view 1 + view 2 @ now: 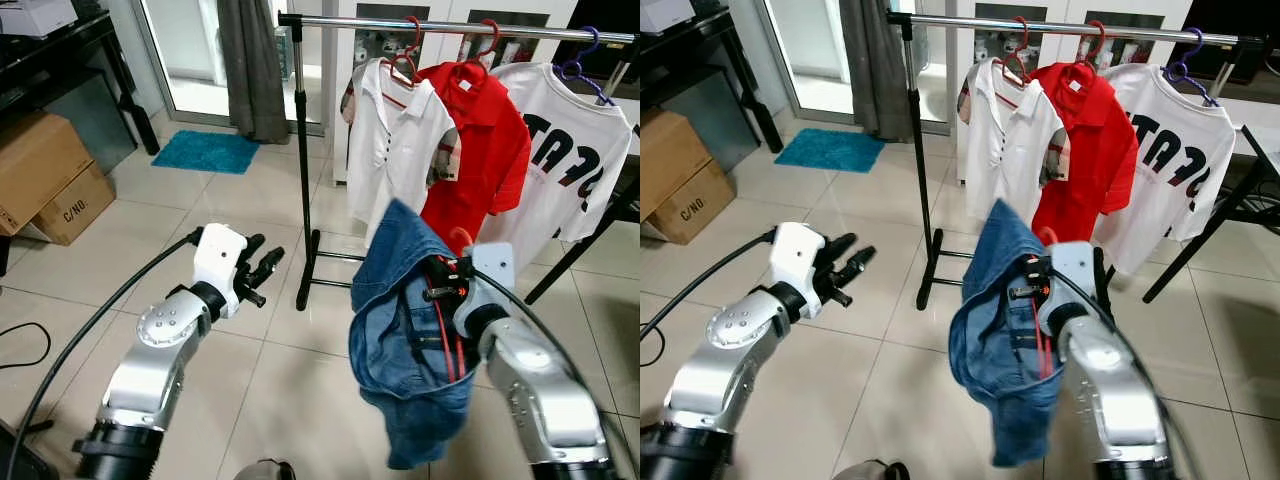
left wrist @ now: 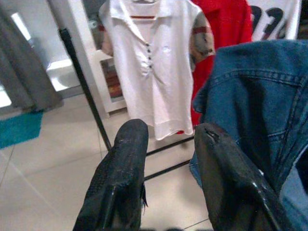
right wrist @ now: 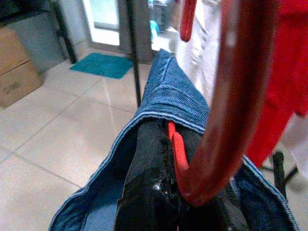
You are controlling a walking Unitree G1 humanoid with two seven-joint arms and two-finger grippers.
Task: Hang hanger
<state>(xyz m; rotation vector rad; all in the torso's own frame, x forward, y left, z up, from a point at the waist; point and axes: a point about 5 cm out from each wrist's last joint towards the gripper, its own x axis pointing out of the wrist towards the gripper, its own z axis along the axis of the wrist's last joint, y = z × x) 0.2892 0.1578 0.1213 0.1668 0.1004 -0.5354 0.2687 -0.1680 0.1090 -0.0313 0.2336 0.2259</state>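
Right gripper point(image 1: 448, 283) is clamped on a red hanger point(image 3: 226, 110) — smooth, glossy plastic, its curved hook rising past the black fingers point(image 3: 149, 159). A blue denim jacket point(image 1: 400, 340) hangs off it, coarse weave with pale stitched seams, bunched around the wrist and sagging below the arm. Left gripper point(image 1: 262, 268) is raised near the rack's upright, fingers parted by a narrow gap, holding nothing. Hanger and jacket sit in front of and below the rail point(image 1: 450, 26), not on it. On the chrome rail hang a white polo point(image 1: 390, 150), red polo point(image 1: 480, 150) and white printed tee point(image 1: 570, 160). Tiled floor point(image 1: 200, 210) with teal mat point(image 1: 205, 151), cardboard boxes point(image 1: 50, 175) at left, grey curtain point(image 1: 250, 60) behind.
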